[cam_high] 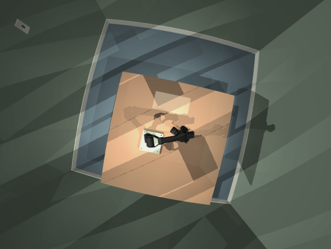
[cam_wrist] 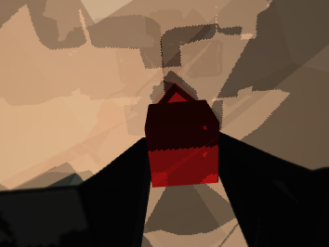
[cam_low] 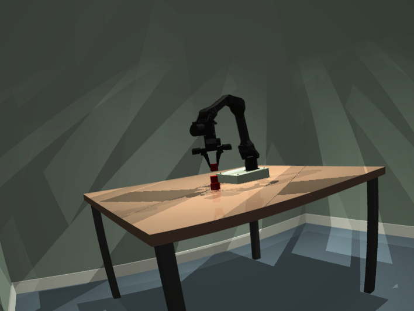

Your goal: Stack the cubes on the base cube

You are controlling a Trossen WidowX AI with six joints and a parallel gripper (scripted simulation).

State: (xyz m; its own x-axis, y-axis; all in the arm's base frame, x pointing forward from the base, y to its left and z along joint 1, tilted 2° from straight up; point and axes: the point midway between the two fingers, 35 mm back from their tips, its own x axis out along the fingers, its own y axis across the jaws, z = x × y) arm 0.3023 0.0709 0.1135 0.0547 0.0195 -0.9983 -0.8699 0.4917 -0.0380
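My gripper (cam_low: 214, 166) (cam_wrist: 180, 142) points down and is shut on a red cube (cam_low: 213, 168) (cam_wrist: 184, 162), one of the loose cubes. The held cube is in the air, above the other red cubes, with a gap below it in the exterior view. The other loose cube (cam_low: 213, 179) stands on the red base cube (cam_low: 215, 186), shifted a little to the left in that view. In the wrist view a red corner (cam_wrist: 177, 97) shows just beyond the held cube; which cube it belongs to I cannot tell. In the top view the arm hides the cubes.
The pale mounting plate (cam_high: 143, 150) (cam_low: 227, 178) of the arm stands on the wooden table (cam_high: 149, 176) (cam_low: 173, 214), close to the cubes. Strong shadows and light patches cross the table top. The table's edges lie well away from the cubes.
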